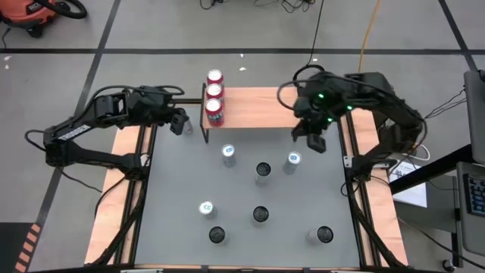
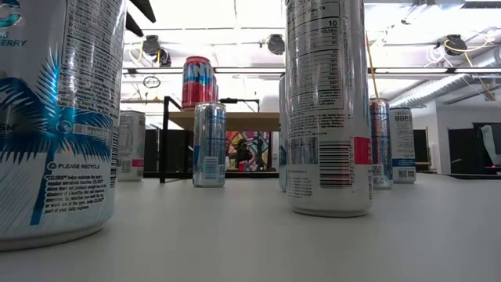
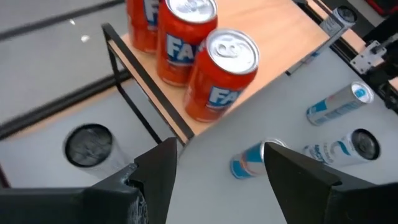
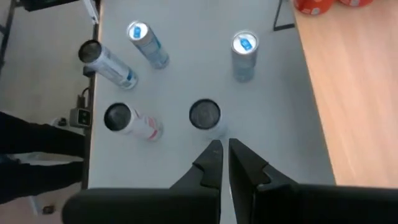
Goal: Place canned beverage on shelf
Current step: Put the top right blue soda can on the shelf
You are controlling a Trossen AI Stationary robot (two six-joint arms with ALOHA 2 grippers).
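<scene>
Three glossy red cans (image 1: 214, 96) line the left end of the shelf (image 1: 258, 106), a light wooden top on thin black legs. Slim silver cans (image 1: 261, 171) dot the matte grey table (image 1: 174, 197). The left gripper (image 1: 182, 123) hovers beside the shelf, fingers apart and empty; the right gripper (image 1: 314, 141) is pinched together over the table

Lab or workshop: exposed ceiling ducts (image 2: 454, 82), taped concrete floor (image 1: 151, 30), loose cables (image 1: 364, 38), orange shop vacuum (image 1: 30, 14).

"PLEASE RECYCLE" stands on the nearest can (image 2: 59, 117) (the orange cans (image 3: 219, 74) show "FA").

Grey taped floor (image 1: 167, 30) — bright ceiling lights (image 2: 235, 12)
</scene>
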